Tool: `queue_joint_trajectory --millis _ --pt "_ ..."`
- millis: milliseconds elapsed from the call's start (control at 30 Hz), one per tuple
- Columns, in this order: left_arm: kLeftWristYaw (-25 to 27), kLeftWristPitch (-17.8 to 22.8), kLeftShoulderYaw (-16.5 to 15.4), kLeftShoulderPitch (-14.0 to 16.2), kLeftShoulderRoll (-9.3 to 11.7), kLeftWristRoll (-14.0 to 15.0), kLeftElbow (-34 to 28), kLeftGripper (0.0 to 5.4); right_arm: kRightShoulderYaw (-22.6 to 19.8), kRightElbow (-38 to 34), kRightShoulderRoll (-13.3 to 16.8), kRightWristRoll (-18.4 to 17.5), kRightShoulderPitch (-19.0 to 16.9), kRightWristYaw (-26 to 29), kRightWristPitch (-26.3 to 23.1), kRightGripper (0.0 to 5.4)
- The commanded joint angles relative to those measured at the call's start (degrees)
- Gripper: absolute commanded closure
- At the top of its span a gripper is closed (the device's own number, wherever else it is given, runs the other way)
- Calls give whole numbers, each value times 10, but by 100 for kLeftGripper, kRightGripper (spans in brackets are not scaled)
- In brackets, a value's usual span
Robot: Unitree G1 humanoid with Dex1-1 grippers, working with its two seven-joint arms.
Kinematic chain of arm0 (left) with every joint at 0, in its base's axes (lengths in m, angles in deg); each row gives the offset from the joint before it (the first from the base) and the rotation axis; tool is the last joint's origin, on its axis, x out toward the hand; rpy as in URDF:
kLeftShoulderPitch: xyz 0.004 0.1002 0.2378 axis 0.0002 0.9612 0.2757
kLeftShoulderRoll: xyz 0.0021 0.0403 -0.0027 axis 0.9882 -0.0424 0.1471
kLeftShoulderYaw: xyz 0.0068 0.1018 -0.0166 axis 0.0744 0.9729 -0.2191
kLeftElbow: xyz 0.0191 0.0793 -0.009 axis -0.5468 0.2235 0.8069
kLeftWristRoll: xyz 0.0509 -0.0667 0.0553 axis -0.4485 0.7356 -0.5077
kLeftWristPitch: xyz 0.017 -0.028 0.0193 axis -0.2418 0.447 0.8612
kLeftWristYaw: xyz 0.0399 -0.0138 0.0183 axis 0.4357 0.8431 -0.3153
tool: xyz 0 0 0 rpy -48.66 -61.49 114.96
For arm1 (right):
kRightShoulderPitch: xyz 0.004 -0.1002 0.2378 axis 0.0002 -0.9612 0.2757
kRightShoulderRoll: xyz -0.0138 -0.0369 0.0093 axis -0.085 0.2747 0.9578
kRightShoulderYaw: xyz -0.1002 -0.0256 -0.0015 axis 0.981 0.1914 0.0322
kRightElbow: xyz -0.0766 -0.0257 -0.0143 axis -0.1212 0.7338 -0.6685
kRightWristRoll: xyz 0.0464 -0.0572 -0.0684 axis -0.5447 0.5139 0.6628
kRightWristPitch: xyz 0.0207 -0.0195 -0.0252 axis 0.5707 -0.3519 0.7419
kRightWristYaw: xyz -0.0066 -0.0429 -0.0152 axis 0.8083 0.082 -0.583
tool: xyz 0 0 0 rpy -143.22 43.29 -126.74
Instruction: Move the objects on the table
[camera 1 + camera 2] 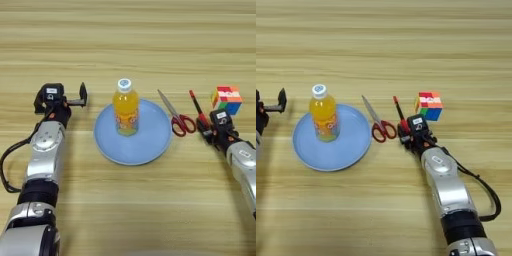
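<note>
Nearest to me, the right gripper point(404, 131) sits on the near end of the pen point(398, 109), whose long axis runs far-left beside the scissors point(378, 122), but I cannot tell if its fingers are closed.

both arms wear smooth silver-grey shells, split by black ribbed bands at the joints. the left arm point(44, 150) ends in a black wrist block with a small white label on top — a thin black cable loops out beside its forearm. the right arm point(448, 190) matches it — black head with a white label, a black cable curving along its outer side.
</note>
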Motion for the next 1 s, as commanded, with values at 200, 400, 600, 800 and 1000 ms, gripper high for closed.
queue_joint_trajectory --millis 200,400,600,800,1000 --pt "-3 4 1 -4 2 -3 6 0 1 23 1 2 -24 8 -27 422" --pt "-4 4 0 -4 2 -3 5 0 0 22 0 3 -24 10 -27 461" --pt "-4 3 0 -4 2 -2 4 0 -3 8 -6 -6 -26 14 -23 461" --pt "-5 3 0 -6 2 -2 7 0 -2 -56 -11 -16 -36 20 -28 461" --pt "-5 3 0 -6 2 -2 7 0 10 -176 -13 -21 -52 28 -62 461"
